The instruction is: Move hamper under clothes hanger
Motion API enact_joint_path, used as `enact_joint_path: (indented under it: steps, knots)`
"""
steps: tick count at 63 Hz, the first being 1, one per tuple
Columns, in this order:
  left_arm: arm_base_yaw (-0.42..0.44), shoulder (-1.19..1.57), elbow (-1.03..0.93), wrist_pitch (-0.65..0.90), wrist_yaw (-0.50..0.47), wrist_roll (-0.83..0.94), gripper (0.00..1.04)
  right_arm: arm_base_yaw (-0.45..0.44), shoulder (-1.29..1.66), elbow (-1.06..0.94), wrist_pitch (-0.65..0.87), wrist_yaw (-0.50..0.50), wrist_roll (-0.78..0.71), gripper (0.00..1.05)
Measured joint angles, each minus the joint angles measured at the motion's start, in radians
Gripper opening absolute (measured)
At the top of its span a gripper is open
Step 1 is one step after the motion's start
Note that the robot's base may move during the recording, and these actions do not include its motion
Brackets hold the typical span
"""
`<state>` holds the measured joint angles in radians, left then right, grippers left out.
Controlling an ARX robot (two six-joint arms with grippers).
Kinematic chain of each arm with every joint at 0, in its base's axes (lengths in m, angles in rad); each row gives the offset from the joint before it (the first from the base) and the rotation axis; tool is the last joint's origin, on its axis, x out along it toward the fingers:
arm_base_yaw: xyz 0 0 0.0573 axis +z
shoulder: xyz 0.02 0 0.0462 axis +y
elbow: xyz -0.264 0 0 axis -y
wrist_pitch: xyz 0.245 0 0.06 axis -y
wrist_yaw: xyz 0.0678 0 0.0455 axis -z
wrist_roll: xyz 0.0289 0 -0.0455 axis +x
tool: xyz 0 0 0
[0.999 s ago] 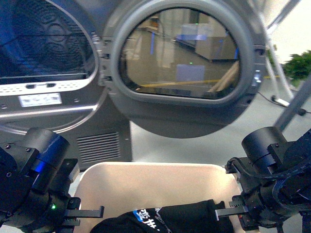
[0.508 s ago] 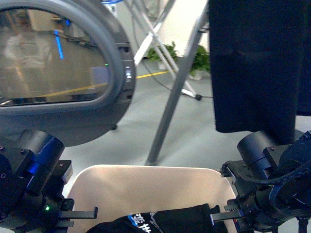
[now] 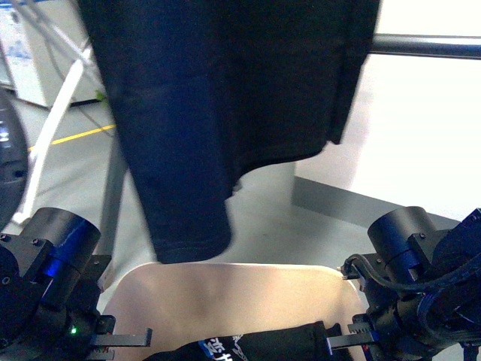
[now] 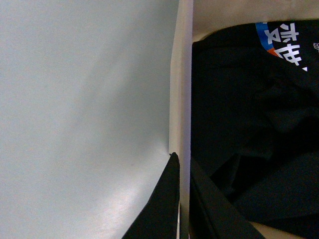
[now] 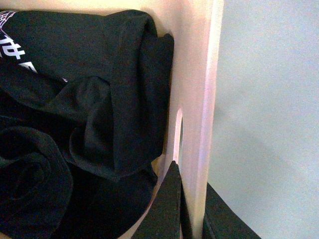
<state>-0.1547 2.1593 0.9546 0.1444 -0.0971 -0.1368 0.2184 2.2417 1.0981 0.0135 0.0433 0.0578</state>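
Observation:
The beige hamper (image 3: 233, 297) sits low in the front view, with black clothes (image 3: 255, 344) in it. My left gripper (image 3: 124, 340) is shut on its left rim (image 4: 182, 99). My right gripper (image 3: 347, 340) is shut on its right rim (image 5: 202, 89), by a slot handle (image 5: 178, 129). The clothes hanger's dark round bar (image 3: 428, 46) runs across the top right, and one leg (image 3: 113, 195) slants down at the left. Black garments (image 3: 218, 113) hang from it, right above the hamper's far edge.
A white ironing board leg (image 3: 52, 128) stands at the left. The dryer door's edge (image 3: 9, 162) shows at the far left. A white wall (image 3: 421, 128) with a grey skirting (image 3: 338, 199) lies behind. The floor (image 4: 84, 99) is grey.
The view has swung right: the dryer door has slid off to the left, and the hanging black garments and the bar now fill the top. Both grippers keep their hold on the hamper.

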Motion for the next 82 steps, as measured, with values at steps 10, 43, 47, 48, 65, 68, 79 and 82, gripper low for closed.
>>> enact_joint_path:
  steps: [10, 43, 47, 48, 65, 68, 79, 82]
  knots:
    - [0.0, 0.0, 0.0, 0.0, 0.002, 0.0, 0.04, 0.0, 0.0, 0.0, 0.0, 0.0, 0.0, 0.03]
    - [0.0, -0.001, 0.0, 0.0, 0.002, 0.0, 0.04, 0.0, 0.0, 0.0, 0.0, 0.001, 0.0, 0.03]
    - [-0.001, -0.001, 0.0, 0.0, 0.002, 0.0, 0.04, -0.003, 0.0, -0.001, 0.0, 0.001, 0.0, 0.03]
    - [-0.003, -0.001, 0.001, 0.0, 0.003, 0.0, 0.04, -0.005, 0.0, -0.001, 0.0, 0.002, 0.0, 0.03]
    - [-0.014, -0.001, 0.001, 0.0, 0.006, 0.0, 0.04, -0.013, 0.0, -0.003, 0.0, 0.004, -0.001, 0.03]
    - [-0.01, -0.001, 0.001, 0.0, 0.0, 0.0, 0.04, -0.008, 0.0, -0.003, 0.0, 0.0, -0.001, 0.03]
    - [0.009, -0.002, 0.001, 0.0, -0.01, 0.0, 0.04, 0.013, 0.0, -0.003, 0.0, -0.007, 0.0, 0.03]
    - [0.008, -0.002, 0.001, 0.0, -0.008, 0.001, 0.04, 0.012, 0.0, -0.003, 0.0, -0.006, 0.0, 0.03]
